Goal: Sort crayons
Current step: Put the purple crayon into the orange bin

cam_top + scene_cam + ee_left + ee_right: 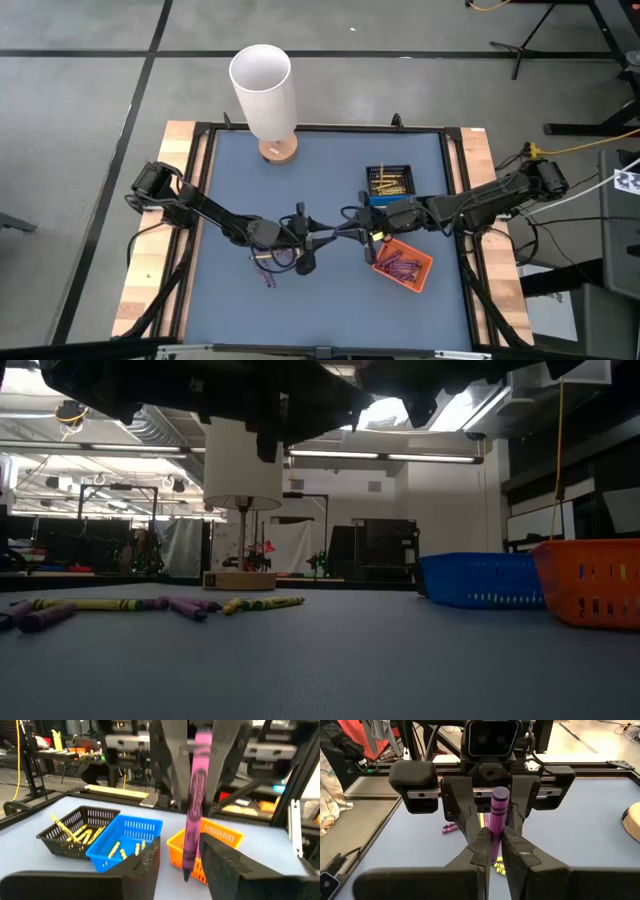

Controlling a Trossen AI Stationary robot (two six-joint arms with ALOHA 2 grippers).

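- You see a grey concrete floor crossed by dark lines around the table.
- Behind the table you face white walls, long ceiling strip lights and a dark cabinet.
- Cluttered workbenches line the room's edge.

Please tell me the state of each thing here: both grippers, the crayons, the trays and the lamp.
Right gripper: shut on the purple crayon, above the table.
Left gripper: open, one finger on each side of that crayon.
Black tray: holds yellow crayons.
Blue tray: holds a few yellow sticks.
Orange tray: holds purple crayons.
Loose crayons: lying on the table.
Lamp: standing upright.
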